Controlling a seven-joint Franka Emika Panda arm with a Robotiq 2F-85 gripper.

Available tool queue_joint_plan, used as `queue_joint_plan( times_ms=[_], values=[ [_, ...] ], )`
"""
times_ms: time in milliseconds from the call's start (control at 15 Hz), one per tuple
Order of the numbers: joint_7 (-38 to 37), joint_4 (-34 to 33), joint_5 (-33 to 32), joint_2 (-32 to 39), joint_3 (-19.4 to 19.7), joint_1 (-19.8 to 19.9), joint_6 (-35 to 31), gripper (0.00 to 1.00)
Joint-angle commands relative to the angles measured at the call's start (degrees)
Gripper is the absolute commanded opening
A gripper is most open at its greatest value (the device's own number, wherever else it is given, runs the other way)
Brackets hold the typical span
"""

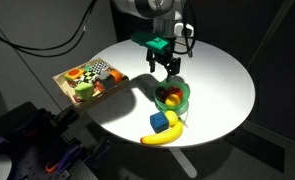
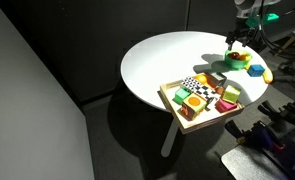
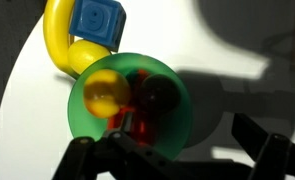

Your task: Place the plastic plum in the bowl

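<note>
The green bowl (image 3: 77, 118) shows in the wrist view and in both exterior views (image 1: 173, 98) (image 2: 237, 61). The dark maroon plastic plum (image 3: 159, 92) lies inside it, next to a yellow round fruit (image 3: 104, 90) and something red. My gripper (image 3: 182, 160) hovers just above the bowl with its fingers spread and nothing between them. It also shows in both exterior views (image 1: 167, 68) (image 2: 239, 40). The gripper's shadow falls over the plum and the right half of the bowl.
A blue cube (image 3: 97, 20) (image 1: 160, 121) and a yellow banana (image 3: 59, 45) (image 1: 163, 137) lie right beside the bowl. A wooden tray of toys (image 1: 90, 80) (image 2: 207, 97) sits near the edge of the round white table (image 1: 222, 75).
</note>
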State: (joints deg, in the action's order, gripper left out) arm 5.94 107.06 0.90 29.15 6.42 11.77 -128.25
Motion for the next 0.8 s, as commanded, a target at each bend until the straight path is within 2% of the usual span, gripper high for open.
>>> queue_joint_plan(
  times_ms=[0, 333, 533, 600, 733],
  values=[
    [-1.4, 1.51, -0.55, -3.52, 0.47, -0.8, 5.89, 1.0],
    [-2.61, 2.33, -1.58, -4.91, 1.0, -1.45, 10.72, 1.0],
    [-1.61, 3.91, -1.62, -5.64, 0.91, -1.23, 10.26, 1.0],
    [-0.99, 1.57, -0.61, -3.24, 0.51, -0.8, 9.86, 1.0],
    [-0.97, 1.7, -0.61, -3.14, 0.51, -0.8, 9.95, 1.0]
  ],
)
